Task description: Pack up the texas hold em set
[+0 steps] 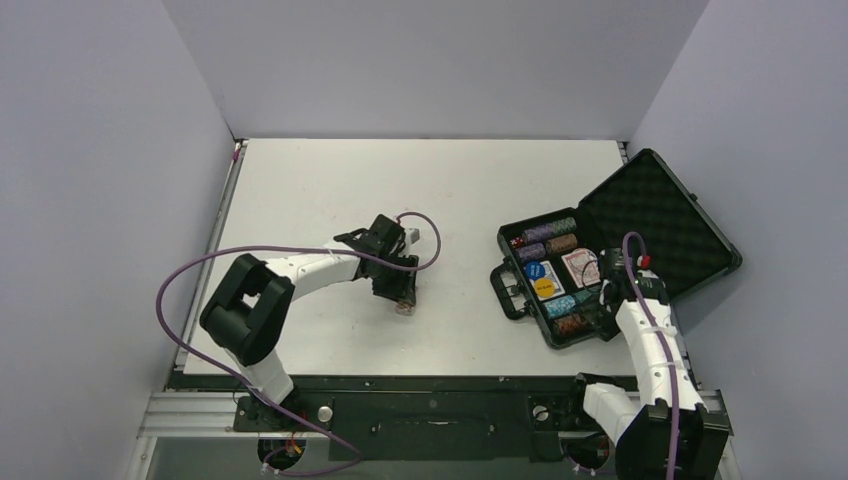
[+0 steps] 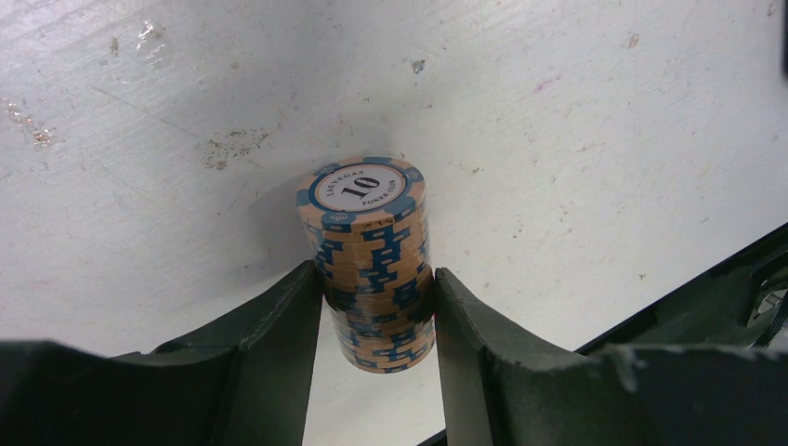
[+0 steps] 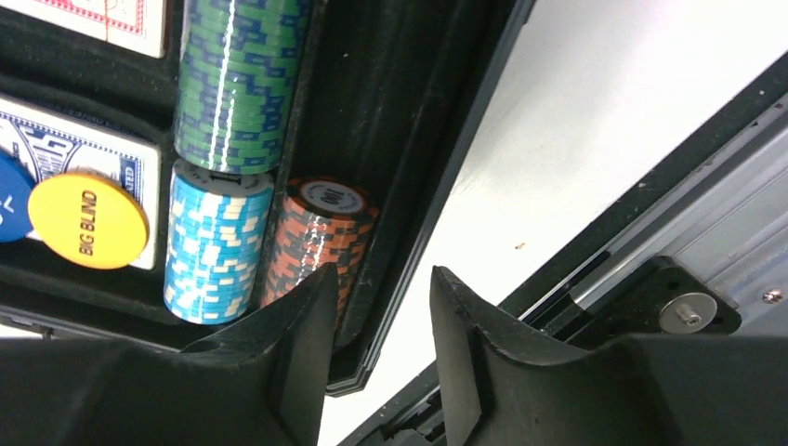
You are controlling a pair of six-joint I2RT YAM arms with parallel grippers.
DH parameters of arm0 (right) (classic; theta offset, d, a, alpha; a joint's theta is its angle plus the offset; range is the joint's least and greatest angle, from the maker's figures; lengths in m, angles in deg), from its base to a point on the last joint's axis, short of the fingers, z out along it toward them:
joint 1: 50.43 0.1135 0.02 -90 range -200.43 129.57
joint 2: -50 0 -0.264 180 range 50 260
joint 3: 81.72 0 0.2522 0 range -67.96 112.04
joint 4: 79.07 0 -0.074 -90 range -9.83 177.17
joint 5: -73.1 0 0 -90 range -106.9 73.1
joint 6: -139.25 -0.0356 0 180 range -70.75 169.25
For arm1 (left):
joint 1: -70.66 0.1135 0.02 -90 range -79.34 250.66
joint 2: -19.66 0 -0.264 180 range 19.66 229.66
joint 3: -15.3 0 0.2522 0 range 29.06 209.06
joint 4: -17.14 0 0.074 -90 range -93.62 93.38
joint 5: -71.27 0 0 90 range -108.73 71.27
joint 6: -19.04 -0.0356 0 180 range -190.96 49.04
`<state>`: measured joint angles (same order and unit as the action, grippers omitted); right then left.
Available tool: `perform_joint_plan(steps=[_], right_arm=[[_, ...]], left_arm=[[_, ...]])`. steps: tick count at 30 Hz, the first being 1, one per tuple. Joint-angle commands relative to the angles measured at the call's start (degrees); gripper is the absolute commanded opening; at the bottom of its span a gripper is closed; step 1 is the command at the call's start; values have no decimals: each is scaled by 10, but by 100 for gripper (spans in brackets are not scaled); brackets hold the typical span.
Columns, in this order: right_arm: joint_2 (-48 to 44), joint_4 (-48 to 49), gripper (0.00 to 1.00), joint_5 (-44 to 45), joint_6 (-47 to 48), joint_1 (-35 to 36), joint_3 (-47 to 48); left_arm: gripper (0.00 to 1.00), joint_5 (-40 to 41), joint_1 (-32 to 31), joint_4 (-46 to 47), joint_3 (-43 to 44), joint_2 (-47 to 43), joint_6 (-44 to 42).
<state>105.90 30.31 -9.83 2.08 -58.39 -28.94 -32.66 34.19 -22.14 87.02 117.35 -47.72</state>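
Note:
My left gripper is shut on a stack of tan and blue poker chips marked "10", held on its side just over the white table at mid-left. The fingers press both sides of the stack. The black foam-lined case lies open at the right. It holds chip stacks, red dice, card decks and blue and yellow discs. My right gripper is open and empty over the case's near edge, beside an orange chip stack.
The case lid stands tilted open toward the right wall. In the right wrist view, green and light blue stacks lie beside a "BIG BLIND" disc. A metal rail runs along the table's near edge.

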Motion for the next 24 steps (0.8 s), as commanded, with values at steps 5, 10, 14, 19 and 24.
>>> perform_joint_plan(steps=[5, 10, 14, 19, 24], right_arm=[[14, 21, 14, 50, 16, -22, 25], [48, 29, 3, 47, 24, -34, 53], [65, 44, 0, 35, 31, -40, 58], [99, 72, 0, 26, 34, -44, 47], [124, 94, 0, 2, 43, -44, 32]], left_arm=[[11, -10, -10, 9, 44, 13, -8], [11, -9, -11, 4, 49, 13, -11], [11, -8, -11, 0, 49, 9, -12], [11, -8, -11, -3, 49, 5, -13], [11, -7, -11, -6, 50, 5, -15]])
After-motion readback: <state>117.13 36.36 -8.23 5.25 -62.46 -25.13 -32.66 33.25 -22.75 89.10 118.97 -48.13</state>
